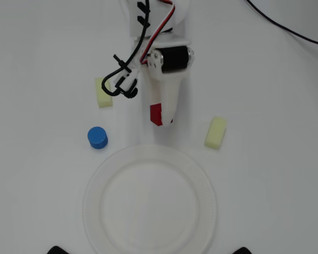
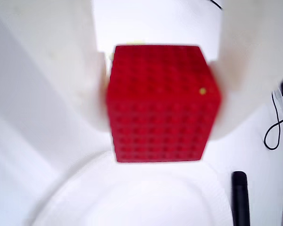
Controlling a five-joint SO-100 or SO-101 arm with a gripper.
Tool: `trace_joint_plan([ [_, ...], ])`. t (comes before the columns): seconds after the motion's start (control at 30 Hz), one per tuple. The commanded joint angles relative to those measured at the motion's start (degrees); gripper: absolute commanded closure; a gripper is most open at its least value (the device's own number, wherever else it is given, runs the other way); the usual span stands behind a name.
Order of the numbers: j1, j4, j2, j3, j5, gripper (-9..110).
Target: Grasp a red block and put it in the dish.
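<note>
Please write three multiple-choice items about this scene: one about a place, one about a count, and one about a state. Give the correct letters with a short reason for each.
1. In the overhead view, where is the blue cylinder?
A. On the dish
B. On the table, left of the end effector
C. Against the right-hand yellow block

2. How many pale yellow blocks lie on the table?
A. One
B. Two
C. Four

3. What is the end effector doing?
A. Holding the red block
B. Open and empty
C. Gripping a yellow block

Answers:
1 B: the blue cylinder stands beside the dish, not on it.
2 B: one yellow block at left, another at right.
3 A: the red block sits between the fingers of the end effector.
</note>
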Motion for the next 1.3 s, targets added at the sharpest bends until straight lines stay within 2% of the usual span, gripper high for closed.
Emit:
trace_joint_plan([
  [0.0, 1.1, -5.7, -2.5, -3.4, -0.5, 101],
  [0.43, 1.2, -3.5, -35.1, -35.7, 0.3, 101],
  [0.87, 1.1, 0.3, -49.0, -43.7, 1.0, 101],
  [1.0, 1.1, 4.7, -48.8, -45.0, 1.1, 92],
  [1.27, 1.7, 23.6, -45.0, -56.4, 1.1, 76],
])
